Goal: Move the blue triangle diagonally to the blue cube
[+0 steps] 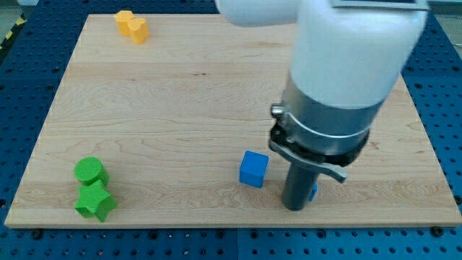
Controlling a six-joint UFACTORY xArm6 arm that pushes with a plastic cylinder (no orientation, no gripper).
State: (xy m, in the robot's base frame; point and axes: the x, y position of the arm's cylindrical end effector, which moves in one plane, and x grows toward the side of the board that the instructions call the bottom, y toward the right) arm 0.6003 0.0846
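Six blocks could be made out on the wooden table (pixel 180 94), though one only barely. The blue cube (pixel 253 169) sat low and a little right of the table's middle. At its 3 o'clock, near but apart from it, my tip (pixel 294 207) rested on the wood; the rod carries no pincer, so there was nothing to be apart, together or clamped. A sliver of blue (pixel 314 191) peeked out at the rod's 3 o'clock side, touching or just beside it; this seemed to be the blue triangle, but the rod and the arm's wide grey collar (pixel 321 133) hid nearly all of it, and I could not tell its shape. Toward 9 o'clock from the cube, well apart near the table's lower left corner, a green cylinder (pixel 90 172) stood with a green star (pixel 94 201) touching it at its 6 o'clock. Far off toward 11 o'clock, by the top edge, lay two yellow blocks touching each other.
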